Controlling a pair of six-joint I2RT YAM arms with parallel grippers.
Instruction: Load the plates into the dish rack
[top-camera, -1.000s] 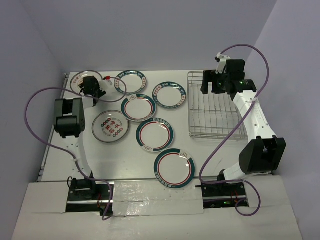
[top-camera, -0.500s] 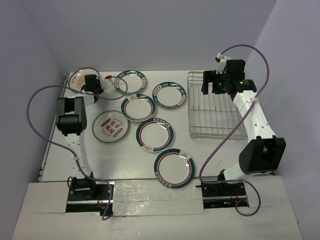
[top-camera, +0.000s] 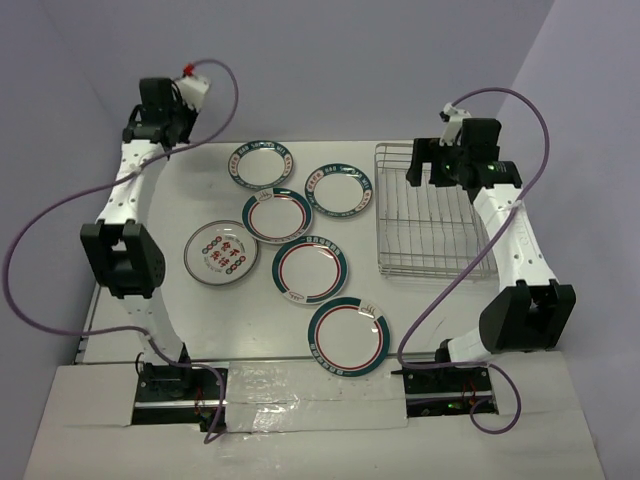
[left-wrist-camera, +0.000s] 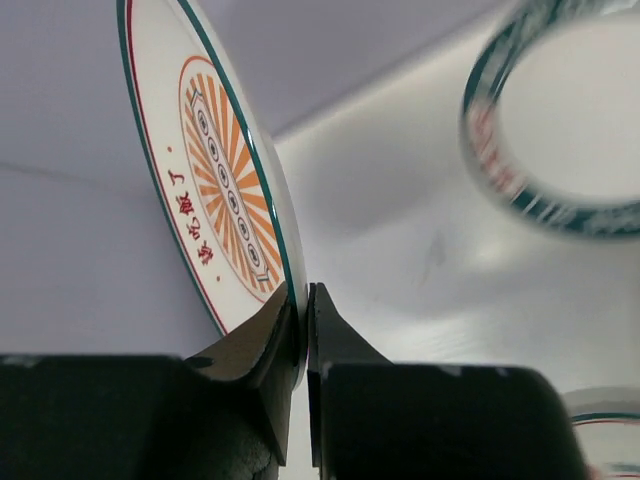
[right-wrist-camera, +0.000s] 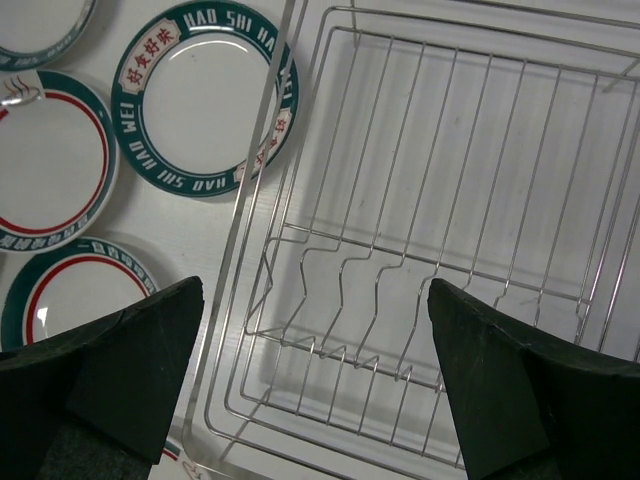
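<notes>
Left wrist view shows the step in hand: the left end effector (left-wrist-camera: 303, 300) is pinched narrow on the rim of the sunburst plate (left-wrist-camera: 215, 200). 1 finger (left-wrist-camera: 255, 335) sits on the patterned face and the other behind it. The plate stands nearly upright on edge, clear of the surface (left-wrist-camera: 400, 250).

From the top external view, the left arm is raised over the far left corner, well apart from the dish rack (top-camera: 430, 215) on the right side. The held plate itself is hard to make out there. 6 more plates lie flat between them, the green-rimmed plate (top-camera: 338, 191) being nearest the rack.

The right end effector (right-wrist-camera: 312, 290) hovers above the rack's far end with its jaws wide, holding nothing, and no plate stands in the wires below it.

I judge this to be the carry of the 1st plate, with loading barely begun. The next move calls for a long sweep to the right, high enough to pass over the flat plates. The plate should stay on edge, line up with a gap between 2 bars, and go down into it before the grip opens. The right arm may need to give way. A hold this thin on the rim could let the plate swivel.
</notes>
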